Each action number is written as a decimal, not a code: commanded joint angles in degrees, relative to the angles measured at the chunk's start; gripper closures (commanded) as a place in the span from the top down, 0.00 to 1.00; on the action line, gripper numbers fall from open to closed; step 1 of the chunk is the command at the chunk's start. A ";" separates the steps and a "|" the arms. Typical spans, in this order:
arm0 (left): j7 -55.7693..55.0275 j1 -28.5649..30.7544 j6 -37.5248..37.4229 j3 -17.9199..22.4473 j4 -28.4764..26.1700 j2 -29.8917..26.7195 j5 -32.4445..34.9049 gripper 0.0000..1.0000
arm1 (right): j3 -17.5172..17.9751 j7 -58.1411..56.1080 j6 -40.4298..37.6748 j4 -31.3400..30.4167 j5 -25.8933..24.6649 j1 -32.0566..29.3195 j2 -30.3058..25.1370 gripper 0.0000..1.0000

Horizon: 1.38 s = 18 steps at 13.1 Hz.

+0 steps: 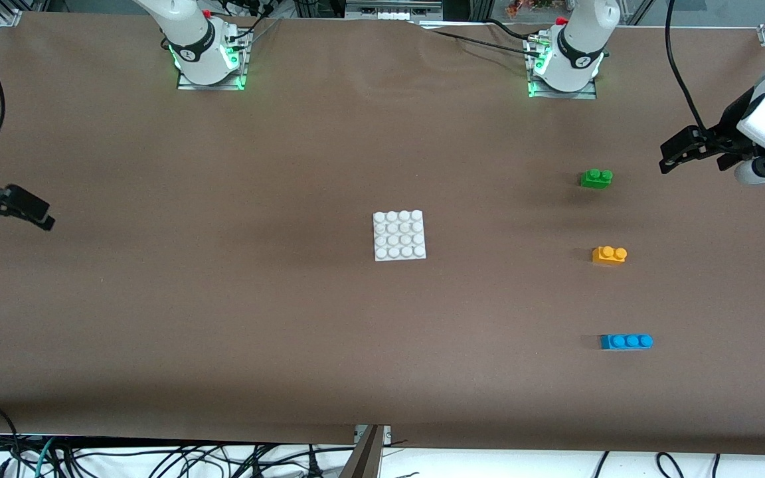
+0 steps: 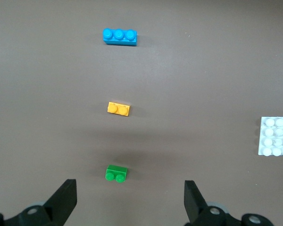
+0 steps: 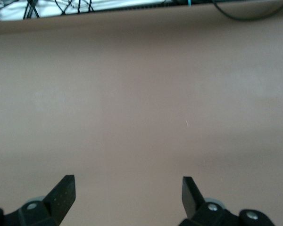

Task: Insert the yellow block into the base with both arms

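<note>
Front view: base (image 1: 399, 235) sits mid-table, studs up, nothing on it. Three bricks line up toward my left arm's end of the table, each well apart from the next: green brick (image 1: 596, 178) farthest from the front camera, yellow block (image 1: 609, 255) in the middle, blue brick (image 1: 626, 341) nearest the camera. From the base, the yellow block is at roughly 3 o'clock in this view, well apart and flat on the table (image 1: 223, 318). My left gripper (image 1: 678, 154) hangs in the air over the table's edge at my left arm's end, about 2 o'clock from the green brick; nothing in it. My right gripper (image 1: 27, 211) is up over the table's other end, at about 9 o'clock from the base and well clear of everything. Left wrist view: my left gripper (image 2: 130, 197) has its jaws spread wide and empty; green brick (image 2: 116, 173) lies just ahead between the fingertips' lines, then yellow block (image 2: 118, 108), then blue brick (image 2: 120, 36), with an edge of the base (image 2: 276, 136) showing off to one side. Right wrist view: my right gripper (image 3: 128, 193) has jaws wide, empty, only bare table (image 3: 141, 103) under it and cables (image 3: 61, 7) off the table's edge.
</note>
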 commanded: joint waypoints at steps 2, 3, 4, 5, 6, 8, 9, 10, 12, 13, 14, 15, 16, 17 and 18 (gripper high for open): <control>-0.36 -0.23 -1.30 -0.52 1.88 0.59 -0.07 1.00 | 1.58 -0.01 -2.69 -4.18 -1.05 -2.61 -5.01 1.00; -0.36 -0.31 -1.38 -0.52 1.88 0.59 -0.07 1.00 | 1.67 0.08 -3.31 -4.00 -1.14 -2.61 -5.28 1.00; -0.44 -0.31 -1.38 -0.61 2.40 0.68 -0.07 1.00 | 1.67 -0.70 -3.66 -3.91 -1.23 -3.40 -5.28 1.00; -0.36 -0.31 -1.64 -0.61 2.66 0.68 -0.07 1.00 | 1.58 -4.36 -4.01 -3.91 -2.36 -3.67 -5.19 1.00; 0.08 -0.23 -1.65 -0.43 2.41 0.59 -0.07 1.00 | 1.58 -8.92 -4.02 -3.83 -3.07 -3.67 -5.11 1.00; 0.00 -0.23 -1.65 -0.43 2.67 0.68 -0.07 1.00 | 1.32 -9.76 -4.45 -3.30 -2.55 -3.67 -4.76 1.00; 0.43 -0.14 -1.56 -0.43 2.32 0.51 -0.07 1.00 | 1.15 -9.67 -4.89 -2.60 -2.46 -3.67 -4.49 1.00; 0.43 -0.05 -1.56 -0.52 1.88 -0.02 -0.07 1.00 | 1.14 -9.59 -4.90 -2.16 -2.46 -3.67 -4.14 1.00; 0.43 0.38 -1.56 -1.22 1.53 -0.11 -0.07 1.00 | 1.23 -9.67 -4.98 -1.72 -2.81 -3.58 -3.53 1.00; 0.43 0.48 -1.47 -1.22 1.35 -0.11 -0.07 1.00 | 1.23 -9.67 -4.90 -1.37 -2.73 -3.41 -3.35 1.00; 0.43 0.56 -1.21 -1.13 1.35 -0.11 0.02 1.00 | 1.23 -9.76 -4.90 -0.84 -2.38 -3.49 -2.83 1.00; 0.43 0.65 -0.95 -1.13 1.09 -0.02 0.46 1.00 | 1.23 -9.94 -4.90 -0.14 -2.37 -3.49 -2.47 1.00; 0.43 0.83 0.28 -1.13 -0.05 0.07 0.98 1.00 | 1.23 -9.94 -4.98 0.30 -2.37 -3.49 -2.12 1.00; 0.52 2.05 2.64 -1.13 -1.71 0.24 1.94 1.00 | 1.23 -9.94 -4.98 0.48 -2.37 -3.49 -2.03 1.00; 0.52 3.19 6.14 -1.13 -3.73 0.42 3.00 1.00 | 1.23 -9.94 -4.98 0.31 -2.37 -3.32 -2.03 1.00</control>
